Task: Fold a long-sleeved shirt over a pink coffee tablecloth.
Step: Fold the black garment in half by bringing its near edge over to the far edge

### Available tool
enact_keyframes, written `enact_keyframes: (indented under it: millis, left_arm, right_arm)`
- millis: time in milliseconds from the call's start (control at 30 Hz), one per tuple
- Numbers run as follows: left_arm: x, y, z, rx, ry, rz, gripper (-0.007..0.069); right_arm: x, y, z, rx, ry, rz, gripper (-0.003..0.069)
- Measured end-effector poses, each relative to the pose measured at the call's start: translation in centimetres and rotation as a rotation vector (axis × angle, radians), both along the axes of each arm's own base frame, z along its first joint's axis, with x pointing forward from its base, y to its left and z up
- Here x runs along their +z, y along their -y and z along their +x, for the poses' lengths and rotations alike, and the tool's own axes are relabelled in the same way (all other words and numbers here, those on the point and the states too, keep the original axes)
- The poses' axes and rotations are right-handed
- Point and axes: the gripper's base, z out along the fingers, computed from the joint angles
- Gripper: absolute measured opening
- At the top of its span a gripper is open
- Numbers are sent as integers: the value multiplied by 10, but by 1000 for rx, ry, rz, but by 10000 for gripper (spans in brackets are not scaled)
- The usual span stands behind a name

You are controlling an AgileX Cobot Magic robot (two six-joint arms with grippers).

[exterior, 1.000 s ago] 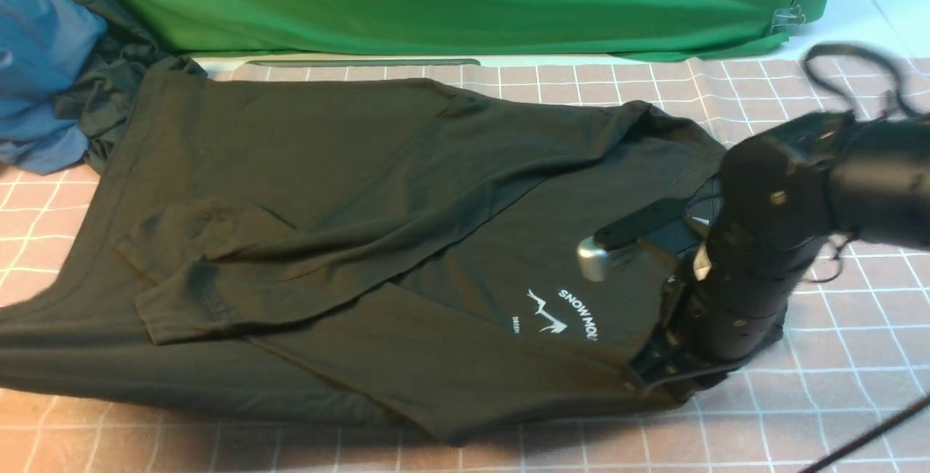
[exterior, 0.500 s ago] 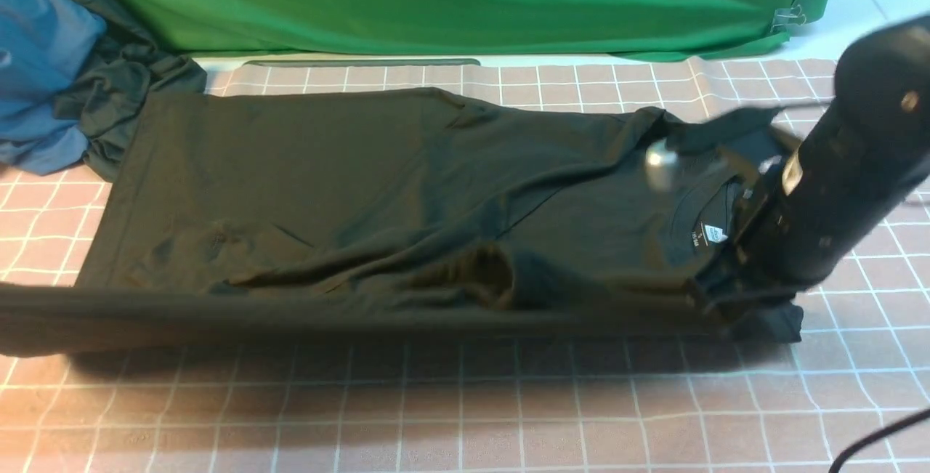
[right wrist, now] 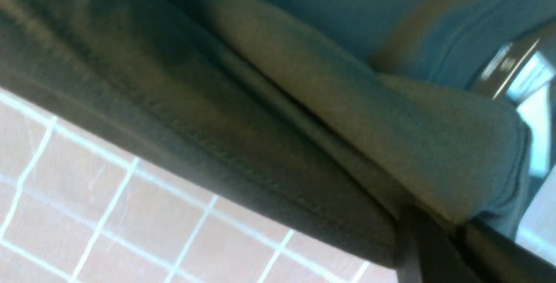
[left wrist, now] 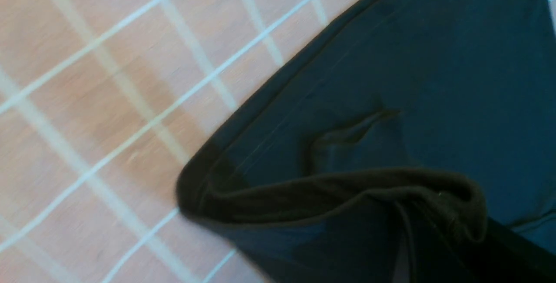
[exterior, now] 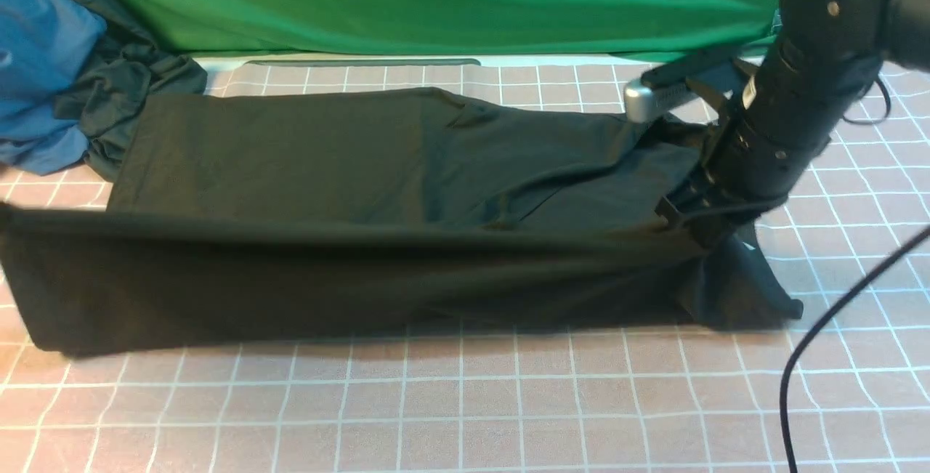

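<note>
Pink coffee tablecloth (exterior: 465,400) bears long-sleeved shirt (exterior: 349,160) lengthwise left-right — left gripper (left wrist: 419,248), right gripper (exterior: 697,217) clench its edge.

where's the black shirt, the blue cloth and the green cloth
black shirt (exterior: 290,284), front view, on its hanging near flap
blue cloth (exterior: 43,44), front view, mid heap
green cloth (exterior: 436,1), front view, mid drape

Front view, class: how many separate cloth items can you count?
5: black shirt centre, pink tablecloth beneath, green cloth behind, blue cloth and grey-green cloth far left. More may be hidden.
</note>
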Motion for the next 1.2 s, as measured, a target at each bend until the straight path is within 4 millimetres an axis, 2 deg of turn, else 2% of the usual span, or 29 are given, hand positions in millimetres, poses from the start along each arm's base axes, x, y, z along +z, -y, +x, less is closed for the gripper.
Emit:
enact_keyframes:
  millis: [200,233,267,433,533,600,733,867,1000,1200]
  left_arm:
    - [-2,1,49,-52,27,12,47]
    - [0,1,50,-53,33,15,47]
    - [0,-4,62,-39,40,7,47]
    - [6,-9,96,-51,83,-12,47]
    - [9,-2,117,-88,105,-2,47]
    - [5,6,136,-117,117,22,47]
    - [1,14,162,-116,117,75,47]
    - [3,8,181,-83,149,96,47]
    - [-4,9,194,-75,171,92,47]
    - [-29,13,211,-67,189,98,47]
  right_arm:
    - [11,0,33,4,36,-3,58]
    - [10,1,34,0,30,-3,58]
    - [14,5,46,-19,42,3,58]
    - [18,19,77,-71,83,32,58]
    - [13,21,89,-71,91,29,58]
    - [5,21,99,-71,89,20,58]
    - [-5,21,114,-76,103,14,58]
    - [-13,25,130,-92,129,25,57]
    - [-18,28,139,-103,157,35,57]
    - [-24,29,153,-113,261,56,57]
